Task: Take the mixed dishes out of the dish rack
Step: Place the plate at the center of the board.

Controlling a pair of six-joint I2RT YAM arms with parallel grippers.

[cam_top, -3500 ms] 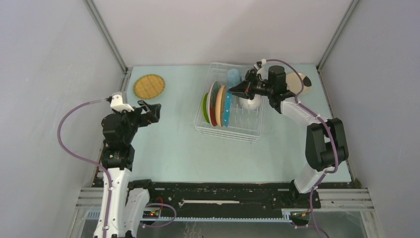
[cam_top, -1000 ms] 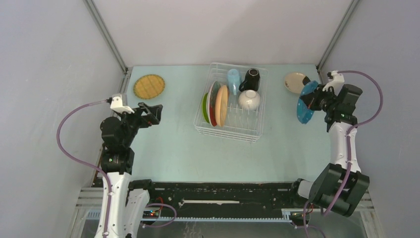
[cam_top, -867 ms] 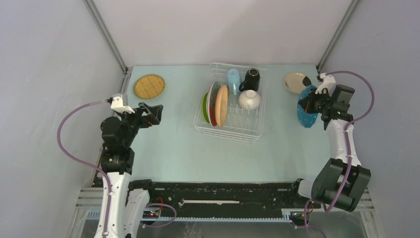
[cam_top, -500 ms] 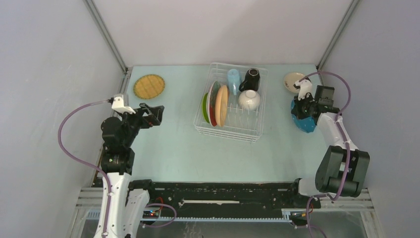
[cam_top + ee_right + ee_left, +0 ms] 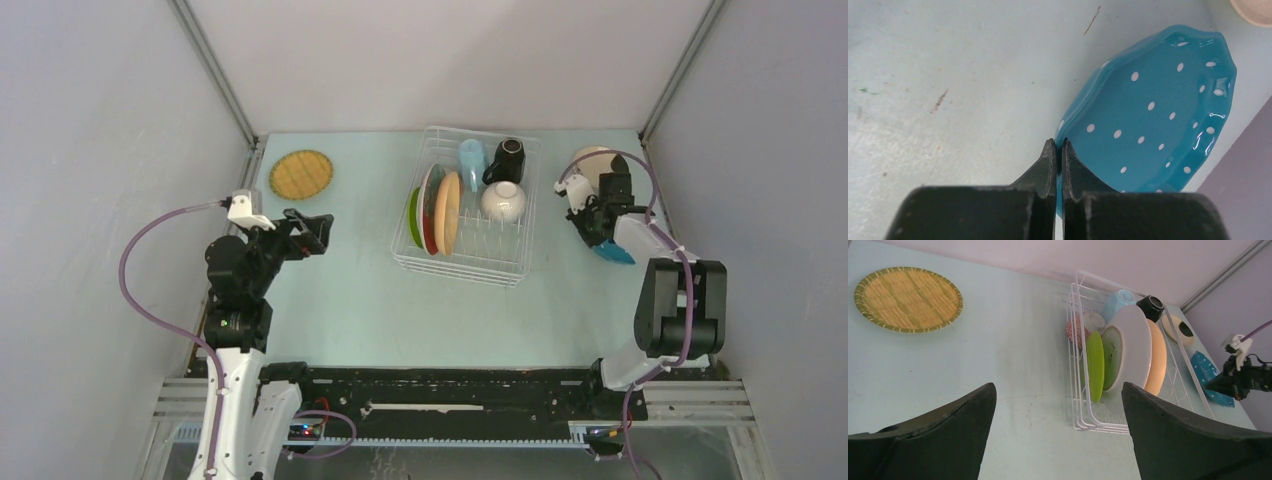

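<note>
The white wire dish rack [image 5: 470, 262] stands mid-table and holds upright lime green [image 5: 413, 217], orange [image 5: 447, 212] and other plates, a white bowl [image 5: 503, 201], a light-blue cup [image 5: 470, 157] and a black mug [image 5: 507, 158]. It also shows in the left wrist view [image 5: 1078, 340]. My right gripper [image 5: 592, 222] [image 5: 1058, 145] is shut on the rim of the blue dotted plate [image 5: 1153, 110] [image 5: 612, 252]. It holds the plate tilted and low at the table, right of the rack. My left gripper [image 5: 312, 232] [image 5: 1058, 387] is open and empty, left of the rack.
The yellow woven plate [image 5: 301, 174] [image 5: 908, 299] lies flat at the back left. A cream plate [image 5: 590, 160] [image 5: 1178, 329] lies at the back right, partly behind my right arm. The right wall is close to the blue plate.
My right arm took the blue dotted plate out of the rack, swung it to the right side, and lowered it towards the table. The left arm has barely moved.
</note>
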